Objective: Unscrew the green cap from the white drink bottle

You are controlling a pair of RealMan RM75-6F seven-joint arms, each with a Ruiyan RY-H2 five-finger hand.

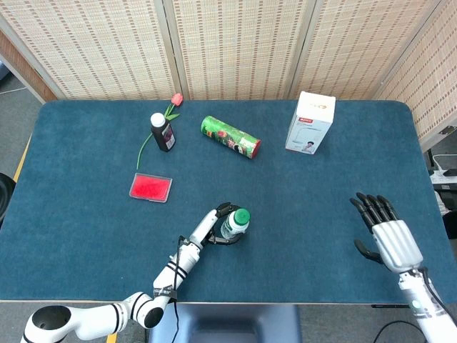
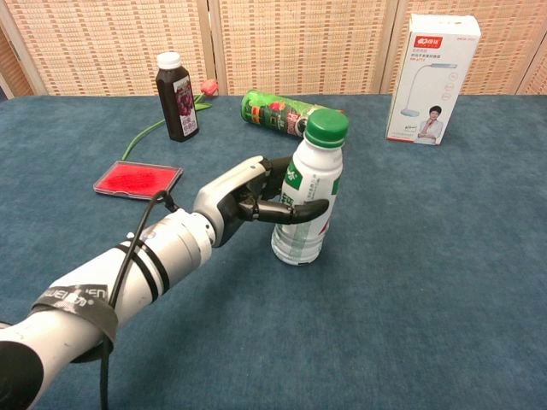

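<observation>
Cap (image 2: 326, 126) sits fully on the bottle (image 2: 306, 207), so by my reading the unscrewing has not begun; only the hold on the bottle is made. Left hand (image 2: 248, 198) wraps its fingers around the bottle's middle, near the front centre of the table (image 1: 86, 214), and the bottle leans to the right with its base on the cloth. Right hand (image 1: 382, 236) hangs over the table's right edge, well apart from the bottle, fingers spread and holding nothing. What is left, I judge: bring that hand across, grip the cap, twist it off.

Behind the bottle lie a green can (image 2: 282, 113) on its side, a dark bottle (image 2: 177, 96) standing upright, a tulip (image 1: 173, 101), a red tray (image 2: 138, 180) and a white box (image 2: 431, 79). None stands between the right hand and the cap; the tilt looks like the main hazard when twisting starts.
</observation>
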